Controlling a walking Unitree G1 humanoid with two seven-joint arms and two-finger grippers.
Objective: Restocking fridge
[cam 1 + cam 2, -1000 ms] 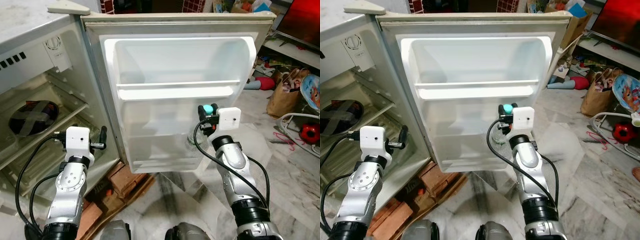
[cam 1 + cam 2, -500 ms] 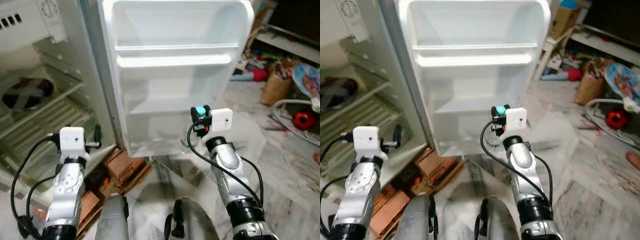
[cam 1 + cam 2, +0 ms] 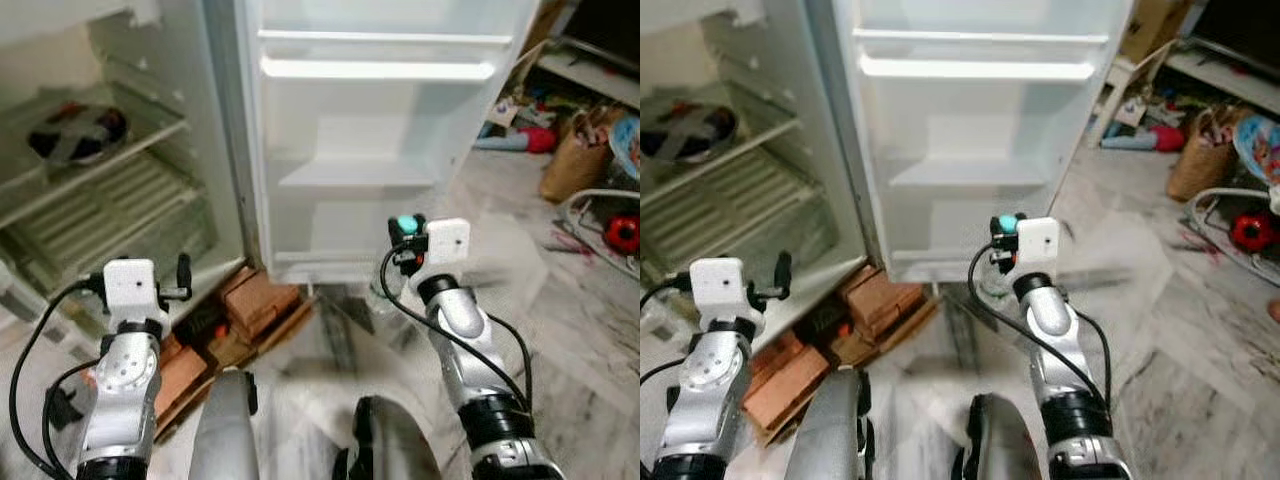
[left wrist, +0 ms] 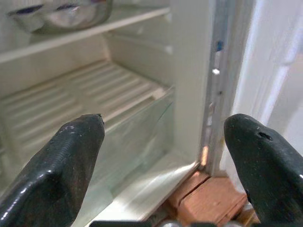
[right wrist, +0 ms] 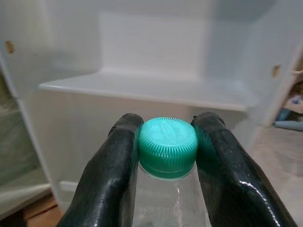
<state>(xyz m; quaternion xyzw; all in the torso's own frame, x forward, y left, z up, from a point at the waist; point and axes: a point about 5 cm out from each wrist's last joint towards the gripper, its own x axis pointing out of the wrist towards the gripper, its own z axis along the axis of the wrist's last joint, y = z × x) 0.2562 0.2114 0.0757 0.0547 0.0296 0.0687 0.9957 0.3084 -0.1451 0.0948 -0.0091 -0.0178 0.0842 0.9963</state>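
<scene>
Clear plastic bottle with teal cap (image 5: 167, 146) is staying clamped in right gripper (image 3: 405, 240), centre frame; camera is closing in on white door shelf (image 3: 352, 172), placement pending. Left gripper (image 4: 165, 156) is hanging apart.

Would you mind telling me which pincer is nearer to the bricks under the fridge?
Left. The left pincer hangs just in front of the bricks by the fridge body, while the right pincer holds a bottle before the open door.

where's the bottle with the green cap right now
The bottle is clamped at its neck in the right gripper, held in front of the open fridge door's lower shelf.
</scene>
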